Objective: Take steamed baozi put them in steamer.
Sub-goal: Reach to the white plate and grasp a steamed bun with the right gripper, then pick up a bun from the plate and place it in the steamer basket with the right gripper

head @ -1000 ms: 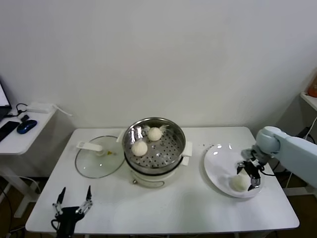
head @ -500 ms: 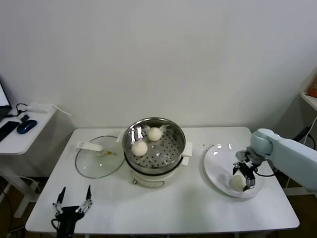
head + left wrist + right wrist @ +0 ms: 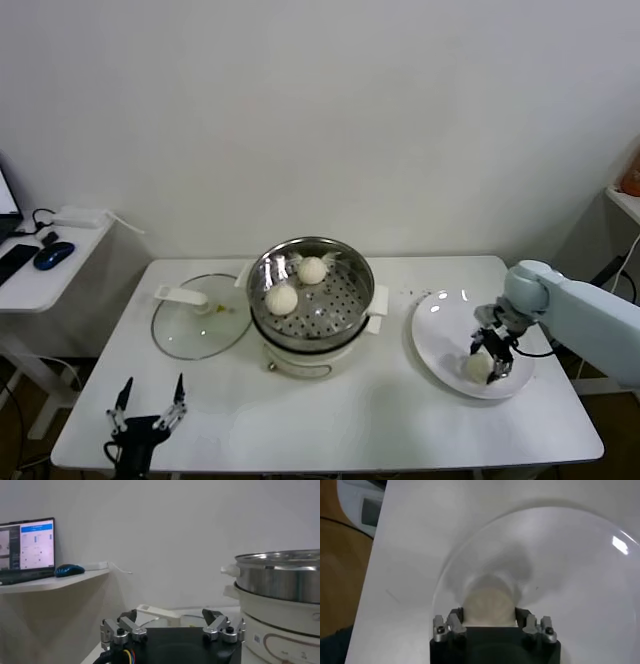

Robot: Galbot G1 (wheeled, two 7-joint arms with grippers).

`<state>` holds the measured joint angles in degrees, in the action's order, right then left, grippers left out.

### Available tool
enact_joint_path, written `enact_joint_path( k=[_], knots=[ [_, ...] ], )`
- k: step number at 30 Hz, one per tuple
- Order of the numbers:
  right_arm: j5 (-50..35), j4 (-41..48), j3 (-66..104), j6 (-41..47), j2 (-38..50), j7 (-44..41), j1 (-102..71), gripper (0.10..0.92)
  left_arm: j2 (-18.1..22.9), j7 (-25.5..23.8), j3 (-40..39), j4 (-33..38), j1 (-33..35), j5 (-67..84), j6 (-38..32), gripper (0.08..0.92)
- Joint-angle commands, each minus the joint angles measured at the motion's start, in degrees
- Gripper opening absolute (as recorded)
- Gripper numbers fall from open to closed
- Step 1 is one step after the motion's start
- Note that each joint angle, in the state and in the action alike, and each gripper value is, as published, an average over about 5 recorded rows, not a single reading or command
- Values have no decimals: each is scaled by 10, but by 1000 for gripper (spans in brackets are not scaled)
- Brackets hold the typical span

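White table (image 3: 330, 410), my right gripper (image 3: 492, 358) reaching down, clamped on baozi (image 3: 477, 366) at plate's (image 3: 440, 330) five o'clock, left gripper (image 3: 148, 412) parked, fingers spread.

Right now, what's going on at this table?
The robot is moving steamed baozi into the steamer. Two baozi already sit in its steel basket. The right gripper has closed on the last baozi on the white plate, which has not left the plate yet. The left gripper waits open near the table's front left corner. The glass lid lies beside the steamer.
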<state>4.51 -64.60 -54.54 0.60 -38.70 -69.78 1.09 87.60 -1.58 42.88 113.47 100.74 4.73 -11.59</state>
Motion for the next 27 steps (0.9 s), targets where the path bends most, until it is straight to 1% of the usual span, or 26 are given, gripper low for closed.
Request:
enact_joint_path(
  k=[1,4,7,14,19,27],
  knots=[
    [-7,-17,-1,-4,8,-3,16,662,0,0,0,0,0,0,0,823],
    [-20,-47,-16,-13,19,-8,49,662,0,0,0,-2,-2,0,0,823],
    [-22,-95,-43,-37,27,-14,105,662,0,0,-1,-3,-5,-1,0,823],
    [36,-217,-86,-119,12,-22,241,662,3,-1,-3,-1,-13,-8,5,823],
    [66,-258,-91,-162,-21,-22,305,662,5,-1,-4,0,-13,-12,5,823],
    [76,-300,-89,-196,-98,-19,366,662,8,-1,-2,4,-13,-17,6,823]
  ],
)
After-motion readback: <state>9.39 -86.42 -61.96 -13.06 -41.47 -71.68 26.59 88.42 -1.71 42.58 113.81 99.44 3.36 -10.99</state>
